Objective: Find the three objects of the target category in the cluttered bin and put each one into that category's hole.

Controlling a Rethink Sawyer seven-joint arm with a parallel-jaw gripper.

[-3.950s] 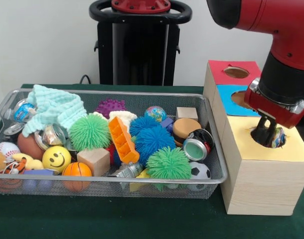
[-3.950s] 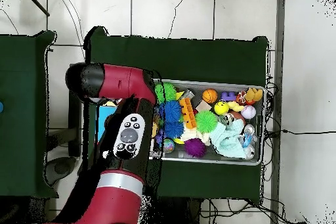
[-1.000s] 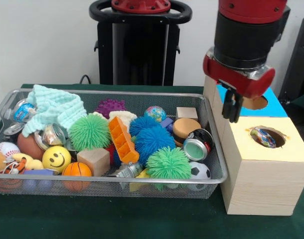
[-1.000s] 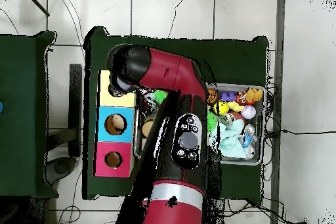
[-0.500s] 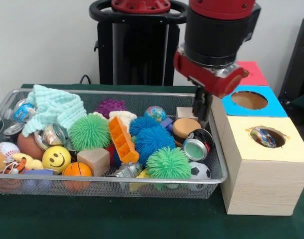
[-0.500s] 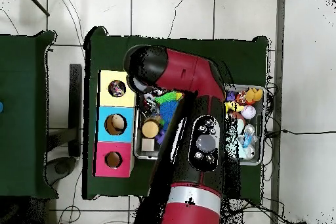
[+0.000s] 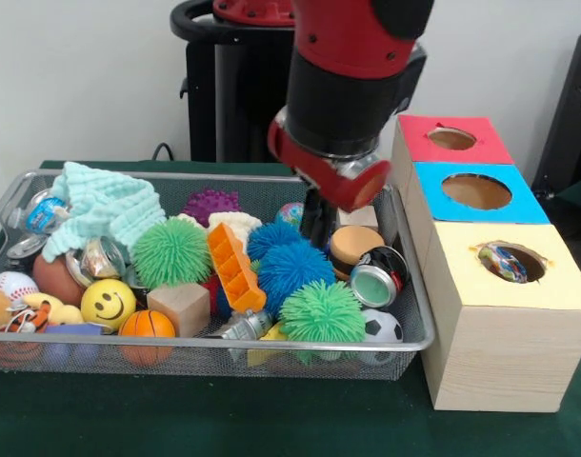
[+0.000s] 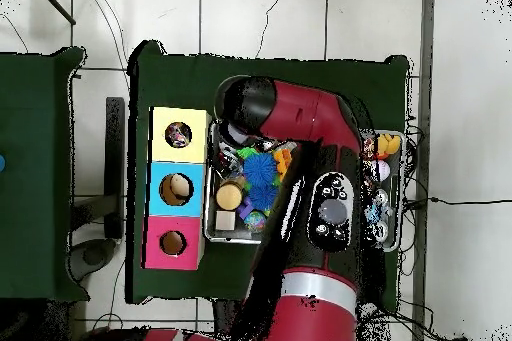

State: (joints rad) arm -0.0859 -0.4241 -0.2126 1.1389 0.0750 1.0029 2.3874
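So the red arm is hanging over the wire bin (image 7: 405, 328), with the gripper (image 7: 316, 227) above the toys near the bin's right end, right over the blue spiky balls (image 7: 289, 264) and next to the tan round puck (image 7: 355, 244). The fingers are dark and bunched up behind the wrist, so honestly can't tell if they're apart or together, and I don't see anything in them. The bin is packed: green spiky ball (image 7: 171, 251), another green one (image 7: 321, 312) at the front edge, orange block thing (image 7: 235, 267), smiley ball (image 7: 108, 303), wooden cube (image 7: 179, 307), mint cloth (image 7: 105, 202) at the left end. The wooden box (image 7: 505, 352) sits just beside the bin on the green desk (image 7: 271, 419), and its yellow hole (image 7: 511, 261) has a shiny multicoloured item (image 7: 501, 257) inside. The blue hole (image 7: 477, 191) and red hole (image 7: 451, 138) look empty.
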